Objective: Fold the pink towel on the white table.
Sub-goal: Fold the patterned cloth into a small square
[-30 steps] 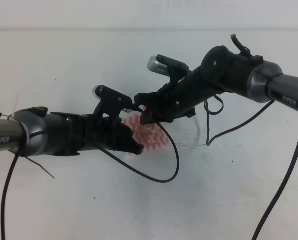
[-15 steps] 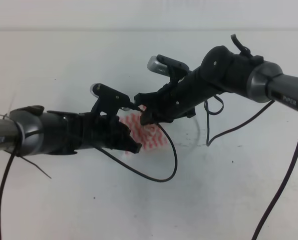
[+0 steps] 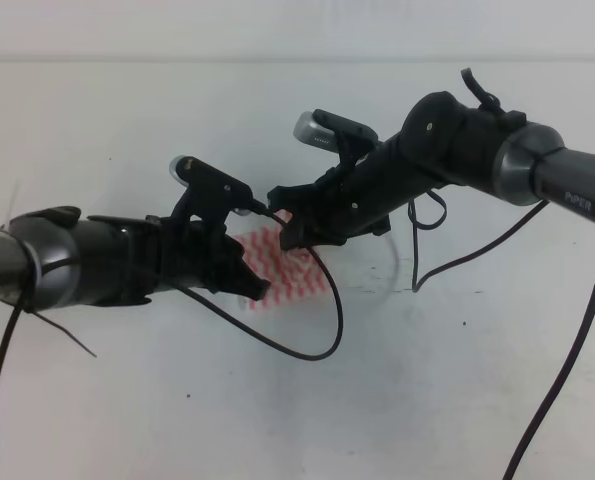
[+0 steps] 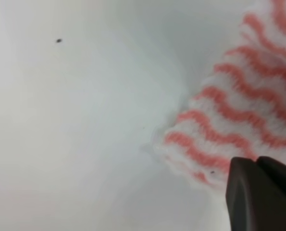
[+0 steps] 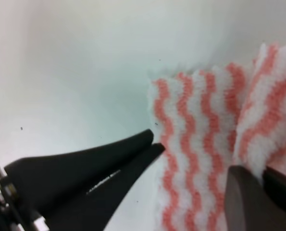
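Pink-and-white wavy striped soft towel is lying in the middle of the frame on the plain white table. The black left gripper and black right gripper are both sitting at its edges, but I cannot tell if their fingers are pinching it. The left one is drawing back to the left while the right one stays still.

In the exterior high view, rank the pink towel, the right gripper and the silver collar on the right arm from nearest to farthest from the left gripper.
From the left gripper:
1. Pink towel: right at its fingers, spreading to the right.
2. Right gripper: a little above, over the towel's upper edge.
3. Silver collar: far to the right, well up the right arm.
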